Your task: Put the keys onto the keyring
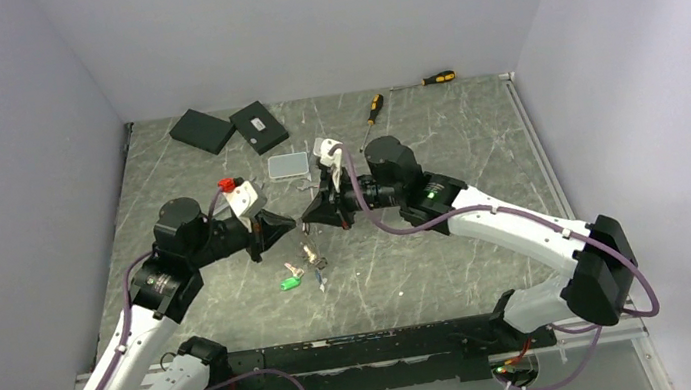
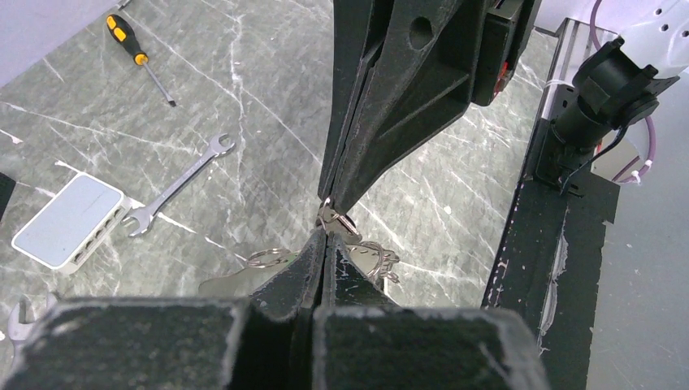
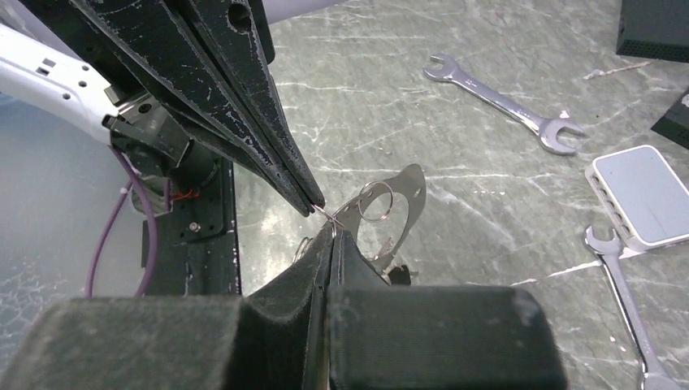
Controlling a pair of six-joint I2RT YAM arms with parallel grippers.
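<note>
Both my arms meet tip to tip over the middle of the table [image 1: 475, 138]. The left gripper [image 1: 291, 225] reaches in from the left and the right gripper [image 1: 308, 217] from the right. Each pair of fingers is clenched tight, with no gap showing in either wrist view. A short stretch of thin wire, the keyring [image 3: 325, 214], bridges the two sets of tips. As far as I can make out, both are pinching it. The rest of the loop is hidden behind the fingers, so I can't tell how it lies. The part I see runs left to right, from one tip to the other.

The keys [image 1: 311, 258] sit bunched just on the near side of the tips. The cluster's long axis trails toward the near edge. A green-headed key [image 1: 290, 283] lies at the near-left end of the bunch, blade pointing left and far. From the right wrist I see a small split ring [image 3: 375, 201] against a flat metal tab [image 3: 406, 195] just beyond my fingers.

The white label on the black box [image 1: 259, 126] at the far side is too small to read.
</note>
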